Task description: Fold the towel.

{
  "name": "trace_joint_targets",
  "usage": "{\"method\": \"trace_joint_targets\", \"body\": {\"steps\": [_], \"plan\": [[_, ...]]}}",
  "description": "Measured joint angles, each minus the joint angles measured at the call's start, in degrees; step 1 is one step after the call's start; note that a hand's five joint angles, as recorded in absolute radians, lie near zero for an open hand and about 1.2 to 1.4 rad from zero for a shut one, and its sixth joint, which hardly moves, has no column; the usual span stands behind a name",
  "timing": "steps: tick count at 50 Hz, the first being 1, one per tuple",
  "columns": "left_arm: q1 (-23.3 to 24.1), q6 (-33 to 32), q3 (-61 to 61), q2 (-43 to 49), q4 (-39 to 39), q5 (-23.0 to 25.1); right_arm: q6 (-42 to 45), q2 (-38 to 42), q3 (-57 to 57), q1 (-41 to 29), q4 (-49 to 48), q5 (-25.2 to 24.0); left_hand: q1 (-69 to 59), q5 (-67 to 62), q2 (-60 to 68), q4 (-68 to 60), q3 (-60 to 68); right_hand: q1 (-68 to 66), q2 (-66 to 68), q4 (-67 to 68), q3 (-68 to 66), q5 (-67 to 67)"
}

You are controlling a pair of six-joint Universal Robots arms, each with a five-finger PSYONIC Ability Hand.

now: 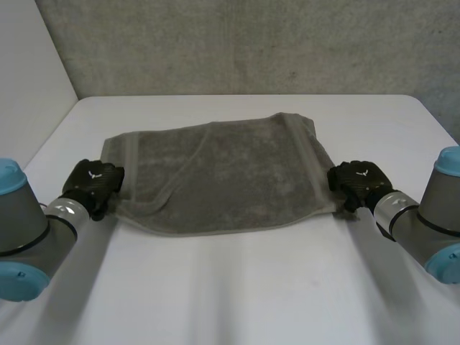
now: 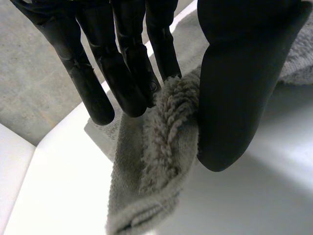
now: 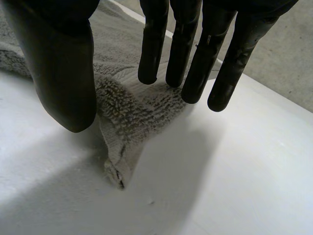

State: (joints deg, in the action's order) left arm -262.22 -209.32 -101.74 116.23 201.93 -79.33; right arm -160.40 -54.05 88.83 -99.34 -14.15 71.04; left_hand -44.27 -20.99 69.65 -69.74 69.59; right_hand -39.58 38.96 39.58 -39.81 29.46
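Note:
A grey towel (image 1: 223, 172) lies spread across the middle of the white table (image 1: 237, 287), with a layer folded over on its left part. My left hand (image 1: 93, 183) is at the towel's left near corner. In the left wrist view its thumb (image 2: 234, 88) and fingers (image 2: 132, 73) pinch a bunched ridge of towel (image 2: 166, 132). My right hand (image 1: 357, 181) is at the towel's right near corner. In the right wrist view the towel's corner lies loose between its open thumb (image 3: 63, 73) and fingertips (image 3: 151, 68).
A grey speckled wall (image 1: 251, 43) stands behind the table and a white panel (image 1: 29, 65) at the far left. Bare table surface runs in front of the towel, between my two arms.

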Motion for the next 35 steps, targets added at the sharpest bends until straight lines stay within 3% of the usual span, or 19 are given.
{"method": "trace_joint_targets", "body": {"steps": [12, 35], "plan": [[0.4, -0.4, -1.3, 0.7, 0.1, 0.2, 0.3, -1.0, 2.1, -0.7, 0.0, -0.4, 0.0, 0.0, -19.9, 19.9, -19.7, 1.0, -0.1, -0.7, 1.1, -1.3], [3.5, -0.4, -1.7, 0.8, 0.4, 0.2, 4.9, -0.5, 2.4, -1.8, -2.4, 0.1, 2.6, 0.0, -27.9, 28.0, -27.8, 0.1, 0.0, 0.0, 0.3, 0.4]]}}
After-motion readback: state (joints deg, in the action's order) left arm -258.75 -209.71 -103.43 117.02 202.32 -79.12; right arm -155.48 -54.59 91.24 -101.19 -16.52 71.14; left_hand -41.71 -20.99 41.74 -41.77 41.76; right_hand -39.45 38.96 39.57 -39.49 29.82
